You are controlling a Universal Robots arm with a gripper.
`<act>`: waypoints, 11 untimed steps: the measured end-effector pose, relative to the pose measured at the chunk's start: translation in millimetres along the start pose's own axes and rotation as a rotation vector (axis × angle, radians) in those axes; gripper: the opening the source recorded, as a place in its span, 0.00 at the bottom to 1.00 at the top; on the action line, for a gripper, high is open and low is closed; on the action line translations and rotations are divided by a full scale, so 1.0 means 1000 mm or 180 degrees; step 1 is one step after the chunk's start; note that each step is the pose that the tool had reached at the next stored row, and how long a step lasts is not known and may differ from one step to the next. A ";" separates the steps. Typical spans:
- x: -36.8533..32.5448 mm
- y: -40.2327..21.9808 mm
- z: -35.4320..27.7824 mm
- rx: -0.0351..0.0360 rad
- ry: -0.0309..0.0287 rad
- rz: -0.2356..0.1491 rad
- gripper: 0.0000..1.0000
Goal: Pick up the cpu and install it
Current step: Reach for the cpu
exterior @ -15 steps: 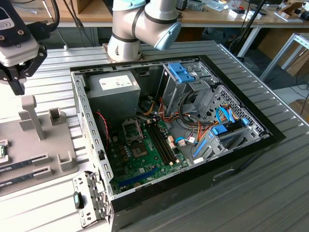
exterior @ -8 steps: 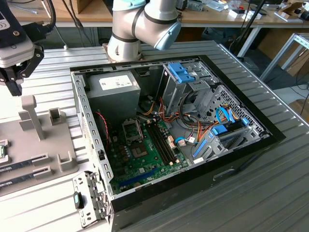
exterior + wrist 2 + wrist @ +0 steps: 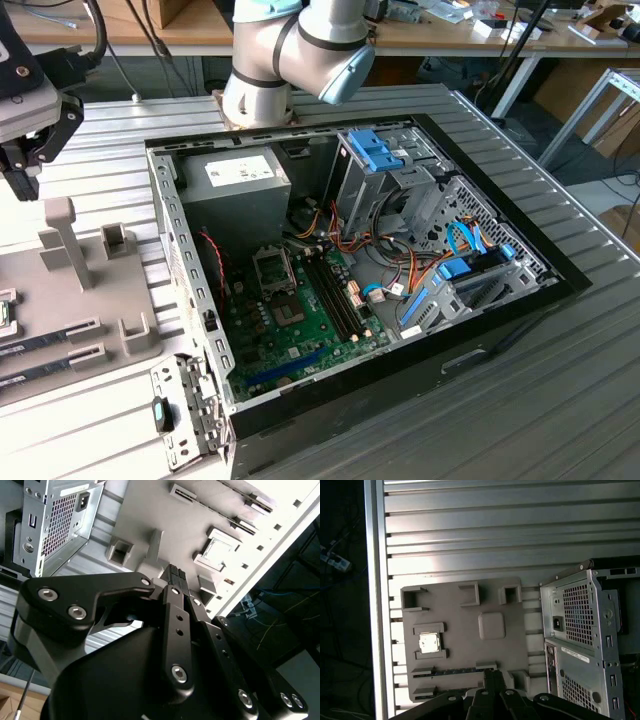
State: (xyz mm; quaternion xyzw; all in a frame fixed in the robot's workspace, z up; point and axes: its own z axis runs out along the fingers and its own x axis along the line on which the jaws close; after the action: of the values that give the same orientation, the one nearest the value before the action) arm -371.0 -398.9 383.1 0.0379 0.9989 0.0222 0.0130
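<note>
**Claw and cpu at the parts plate.** The claw, nearest the lens in both wrist views, has its two black fingers pressed together with nothing between them. It hangs above the middle of a grey fixture plate and touches nothing. In the exterior view the claw is at the exterior view's far left, over that plate.

The cpu, silvery with a thin green rim, lies flat in a square pocket of the plate, apart from the claw. Two memory sticks lie in slots just beside it.

The plate rests on the ribbed metal counter. To the exterior view's right lies the open computer case, with a grey power-supply box at its far end and the board's socket near the middle.
</note>
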 end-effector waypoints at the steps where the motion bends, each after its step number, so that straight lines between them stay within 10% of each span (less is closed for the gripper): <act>1: 0.0010 -0.0001 0.0002 0.0000 0.0000 0.0000 0.11; 11: 0.0070 -0.0006 0.0016 0.0000 0.0000 0.0000 0.11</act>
State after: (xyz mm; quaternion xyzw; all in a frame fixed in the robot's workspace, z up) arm -378.0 -398.9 381.3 0.0379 0.9989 0.0222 0.0130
